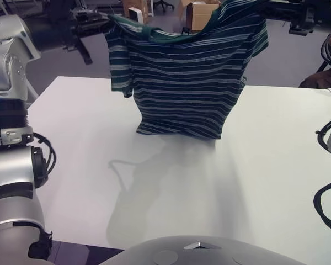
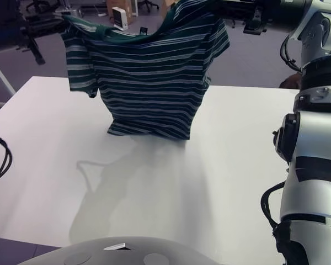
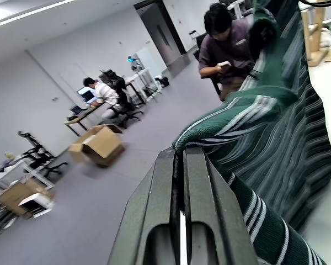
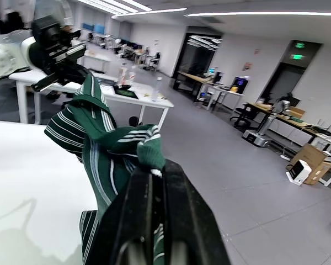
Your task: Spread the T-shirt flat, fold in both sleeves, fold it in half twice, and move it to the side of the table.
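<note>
Dark green white-striped cotton T-shirt [image 1: 182, 83] hangs between left hand [image 3: 179, 157] and right hand [image 4: 154, 168], each clamped on a shoulder; hem touches white counter [image 1: 265, 165].

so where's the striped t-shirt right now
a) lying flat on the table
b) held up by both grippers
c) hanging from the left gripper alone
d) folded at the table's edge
B: the left gripper and the right gripper each pinch a top corner of the striped T-shirt, which hangs down to the white table.
</note>
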You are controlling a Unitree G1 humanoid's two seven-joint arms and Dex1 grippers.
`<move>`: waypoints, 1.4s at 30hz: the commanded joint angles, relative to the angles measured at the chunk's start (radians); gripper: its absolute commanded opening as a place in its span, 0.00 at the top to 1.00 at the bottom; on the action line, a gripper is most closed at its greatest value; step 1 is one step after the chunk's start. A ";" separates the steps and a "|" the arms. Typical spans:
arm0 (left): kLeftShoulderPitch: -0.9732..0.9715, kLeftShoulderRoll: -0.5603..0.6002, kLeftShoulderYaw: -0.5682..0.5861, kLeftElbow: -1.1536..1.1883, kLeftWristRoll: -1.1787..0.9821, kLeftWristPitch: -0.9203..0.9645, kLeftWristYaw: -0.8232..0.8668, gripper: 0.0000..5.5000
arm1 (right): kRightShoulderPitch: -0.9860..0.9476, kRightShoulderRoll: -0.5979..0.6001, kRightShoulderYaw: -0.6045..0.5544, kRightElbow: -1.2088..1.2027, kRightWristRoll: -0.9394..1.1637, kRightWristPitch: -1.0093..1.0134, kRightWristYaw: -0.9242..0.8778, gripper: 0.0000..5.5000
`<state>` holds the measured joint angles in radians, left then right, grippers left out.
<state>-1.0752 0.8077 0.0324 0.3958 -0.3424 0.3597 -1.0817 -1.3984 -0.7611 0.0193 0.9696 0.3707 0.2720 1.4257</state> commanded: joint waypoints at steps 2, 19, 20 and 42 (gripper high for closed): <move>-0.130 -0.034 -0.012 0.111 0.064 -0.083 0.022 1.00 | -0.096 0.017 -0.048 0.083 -0.043 -0.059 -0.016 1.00; 0.975 0.206 0.174 -1.160 -0.495 0.428 -0.237 1.00 | 1.144 -0.309 -0.025 -1.307 0.389 0.409 0.178 1.00; 1.087 0.229 0.152 -1.221 -0.453 0.405 -0.262 1.00 | 1.231 -0.310 -0.003 -1.338 0.331 0.359 0.170 1.00; 1.496 0.345 0.051 -1.165 -0.079 -0.019 -0.210 0.66 | 1.550 -0.481 0.008 -1.434 0.398 0.222 0.188 0.64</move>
<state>0.4269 1.1160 0.0172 -0.7501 -0.3334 0.2767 -1.2642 0.1831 -1.2104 0.0555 -0.4703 0.7082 0.4587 1.6107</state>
